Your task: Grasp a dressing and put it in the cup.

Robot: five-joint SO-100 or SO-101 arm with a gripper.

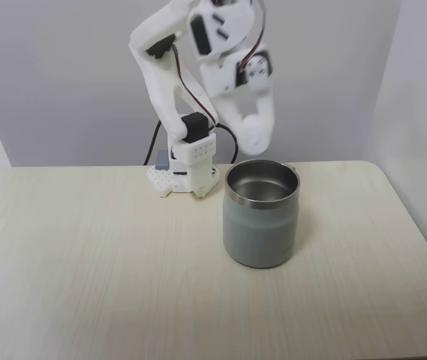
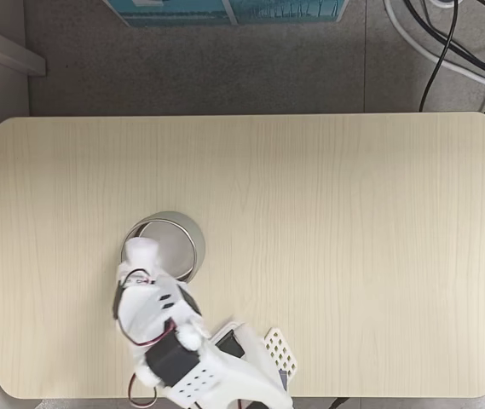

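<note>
Nearest in a fixed view: pale wood-grain tabletop (image 1: 85,285), bare in front. Mid-table stands the wide cylindrical metal cup (image 1: 262,225), grey-green matte body w/ shiny steel rim, upright, mouth up. Just behind/above its rim hangs the white plastic two-finger gripper (image 1: 254,135), tip pointing down toward the cup's far edge. A rounded white lump at the tip (image 1: 256,133) is likely the small white soft gauze dressing, but white on white, can't separate it from the fingers for sure. Jaw gap: can't tell from either pic. Further back: arm base (image 1: 187,169) bolted at table's far edge, plain grey wall behind.

In another fixed view from above: the white tip (image 2: 142,252) overlaps the cup's rim (image 2: 193,247) on the left side of the opening, not centred.

Judgement: step looks like carry/drop over the cup, near the end of task.

Risks: the tip sits over the rim rather than mid-mouth, so a release here may bounce the roll off the steel lip onto the table. Soft gauze may also cling to a finger. Lowering could knock the rim and shove the cup.

Dressing's long axis/heading: unreadable, too blurred. Cup's axis vertical.
</note>
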